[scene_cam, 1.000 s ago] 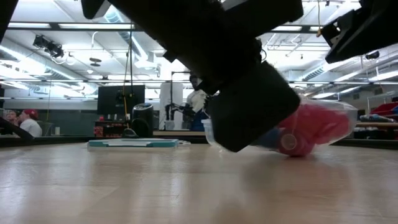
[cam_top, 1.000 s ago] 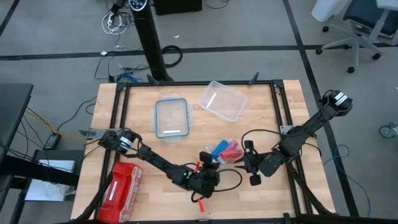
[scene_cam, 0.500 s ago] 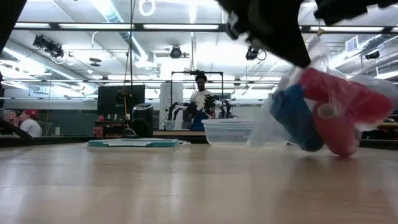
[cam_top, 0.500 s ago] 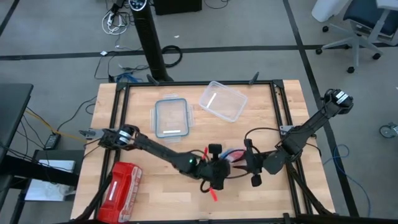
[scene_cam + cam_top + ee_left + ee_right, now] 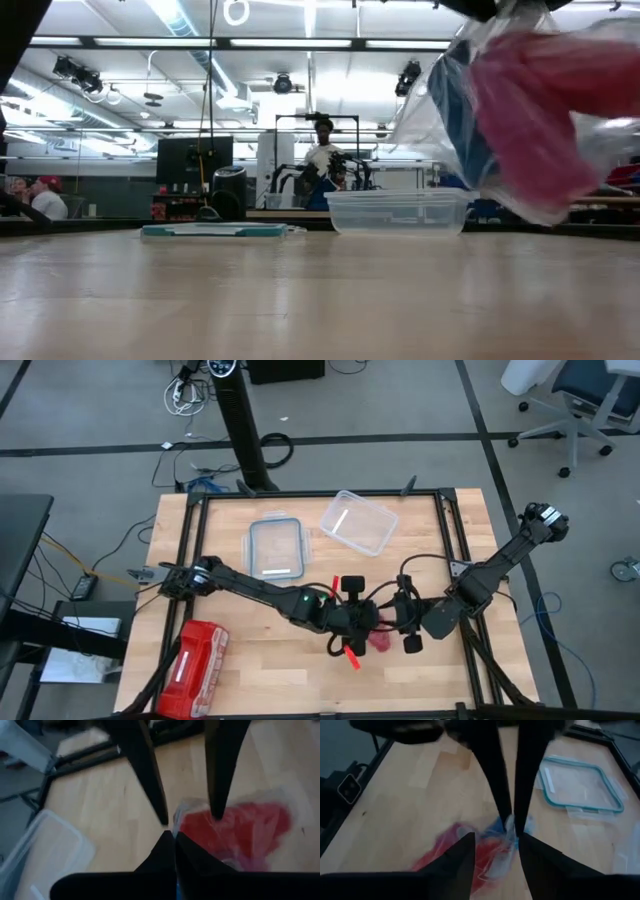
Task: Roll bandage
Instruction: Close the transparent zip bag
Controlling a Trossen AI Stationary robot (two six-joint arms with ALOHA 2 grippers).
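Bag point(image 5: 520, 110) with the bandage point(image 5: 462, 120) hangs above the counter point(image 5: 300, 300) at upper right, the left gripper's fingers point(image 5: 506, 795) pinching its mouth and the right gripper's part open beside it, likely to open it.

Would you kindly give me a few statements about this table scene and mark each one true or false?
1. The clear plastic bag hangs above the tabletop. True.
2. The bag holds only the blue bandage. False: red-pink rolls are inside it too.
3. Both the left gripper and the right gripper meet at the bag near the table's middle front. True.
4. The red pouch lies between the two grippers. False: it lies at the table's front left corner, apart from them.
5. The teal-rimmed lid sits on the clear container. False: it lies flat on the table beside it.
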